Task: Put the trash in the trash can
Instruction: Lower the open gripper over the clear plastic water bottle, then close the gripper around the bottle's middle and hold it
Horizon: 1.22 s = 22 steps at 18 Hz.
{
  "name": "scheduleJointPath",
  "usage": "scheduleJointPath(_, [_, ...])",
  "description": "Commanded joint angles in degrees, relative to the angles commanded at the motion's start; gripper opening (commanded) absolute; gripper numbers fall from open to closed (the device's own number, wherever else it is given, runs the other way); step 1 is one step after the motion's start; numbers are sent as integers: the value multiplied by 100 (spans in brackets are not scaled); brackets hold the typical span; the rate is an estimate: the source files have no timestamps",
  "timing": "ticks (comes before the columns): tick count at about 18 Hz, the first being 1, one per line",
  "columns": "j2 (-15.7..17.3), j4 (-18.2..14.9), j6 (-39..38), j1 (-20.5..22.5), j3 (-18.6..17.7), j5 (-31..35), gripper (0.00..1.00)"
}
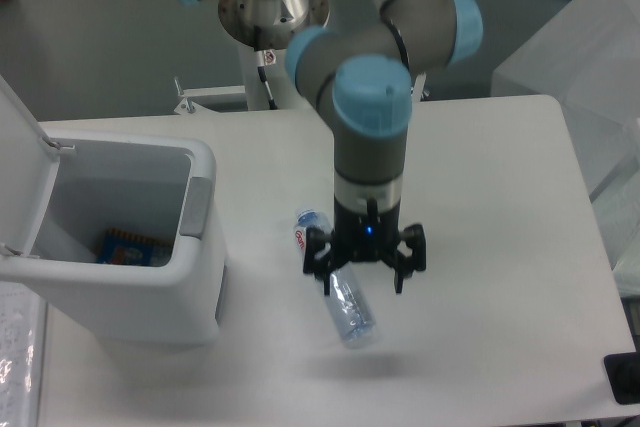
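Bottle (pixel 345 299): clear plastic, blue-and-red label, lying slantwise mid-desk | claw (pixel 364 269): fingers spread wide, well above bottle, not gripping it | bin (pixel 190 247): lid open

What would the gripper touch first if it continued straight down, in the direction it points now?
Most likely the clear plastic bottle, which lies directly below the open gripper. Under the bottle is the white table. Depth is unclear from this one view.

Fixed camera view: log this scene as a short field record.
bottle: clear plastic bottle with blue cap, lying on the table, partly under the end effector
end effector: directly over the bottle, fingers spread; not gripping it
trash can: white bin at left, lid open
bin contents: blue-and-orange item inside
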Motion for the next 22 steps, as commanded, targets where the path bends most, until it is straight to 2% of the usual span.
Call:
scheduleJointPath(7, [-281,17,-44,17,-79,-18,100])
scheduleJointPath(11, [-624,0,-377,9,70,-1,100])
scheduleJointPath(19, [-835,-9,-597,9,123,34,100])
scheduleJointPath(22, [-932,-9,-615,-87,114,376,100])
